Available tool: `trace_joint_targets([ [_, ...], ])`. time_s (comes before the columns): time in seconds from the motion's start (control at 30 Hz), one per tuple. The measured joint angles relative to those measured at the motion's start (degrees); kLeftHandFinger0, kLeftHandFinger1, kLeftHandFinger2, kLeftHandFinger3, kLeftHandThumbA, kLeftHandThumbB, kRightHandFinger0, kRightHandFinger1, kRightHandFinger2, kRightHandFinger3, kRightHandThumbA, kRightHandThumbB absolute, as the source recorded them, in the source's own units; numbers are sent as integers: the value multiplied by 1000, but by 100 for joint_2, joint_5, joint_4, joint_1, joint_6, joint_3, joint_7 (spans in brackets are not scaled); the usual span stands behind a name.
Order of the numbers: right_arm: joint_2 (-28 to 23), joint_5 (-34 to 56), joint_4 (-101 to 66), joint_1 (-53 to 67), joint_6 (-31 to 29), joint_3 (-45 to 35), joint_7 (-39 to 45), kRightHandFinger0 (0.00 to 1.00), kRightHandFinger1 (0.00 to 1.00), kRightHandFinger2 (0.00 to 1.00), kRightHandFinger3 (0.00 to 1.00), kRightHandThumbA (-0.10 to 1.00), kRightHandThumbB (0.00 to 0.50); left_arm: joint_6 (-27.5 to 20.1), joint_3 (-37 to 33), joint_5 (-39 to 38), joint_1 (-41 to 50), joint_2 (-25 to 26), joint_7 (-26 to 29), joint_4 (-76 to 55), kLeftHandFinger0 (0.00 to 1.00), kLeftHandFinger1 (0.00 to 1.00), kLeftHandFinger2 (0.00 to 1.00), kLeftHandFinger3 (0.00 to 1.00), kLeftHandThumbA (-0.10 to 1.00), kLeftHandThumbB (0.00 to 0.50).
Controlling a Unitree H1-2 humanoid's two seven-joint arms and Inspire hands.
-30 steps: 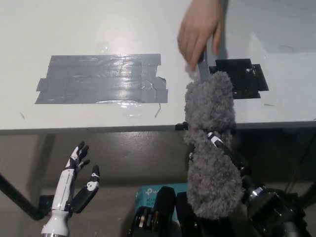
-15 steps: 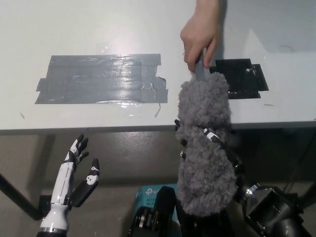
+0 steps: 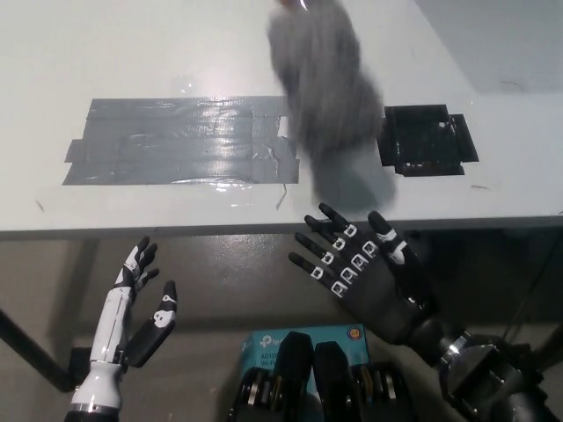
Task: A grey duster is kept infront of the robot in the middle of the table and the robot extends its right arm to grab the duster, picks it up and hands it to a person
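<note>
Right robot hand (image 3: 365,272) is empty with fingers spread, palm up just below the near edge of the white table (image 3: 176,53); left robot hand (image 3: 132,312) rests open at lower left. Grey duster (image 3: 325,88), motion-blurred, hangs above the table between a grey tape patch (image 3: 176,141) and a black tape patch (image 3: 428,141).
</note>
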Motion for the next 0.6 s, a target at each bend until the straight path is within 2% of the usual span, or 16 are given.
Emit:
trace_joint_targets([
  [0.17,-103,-495,6,1,-215,-10,427,1000,1000,1000,1000,1000,496,-1,-1,1,0,0,0,0,936,1000,1000,1000,476,136],
  [0.4,-273,-1321,59,86,-623,-44,646,1000,1000,1000,1000,1000,428,0,-4,12,0,0,0,1,927,1000,1000,1000,477,134],
  [0.53,-404,-1801,117,266,-871,-90,648,1000,1000,1000,1000,1000,434,0,-5,21,6,0,0,2,935,1000,1000,1000,479,135],
  [0.6,-460,-2027,158,366,-990,-113,644,1000,1000,1000,1000,1000,432,-1,-12,30,13,-1,0,4,944,1000,1000,1000,536,142],
])
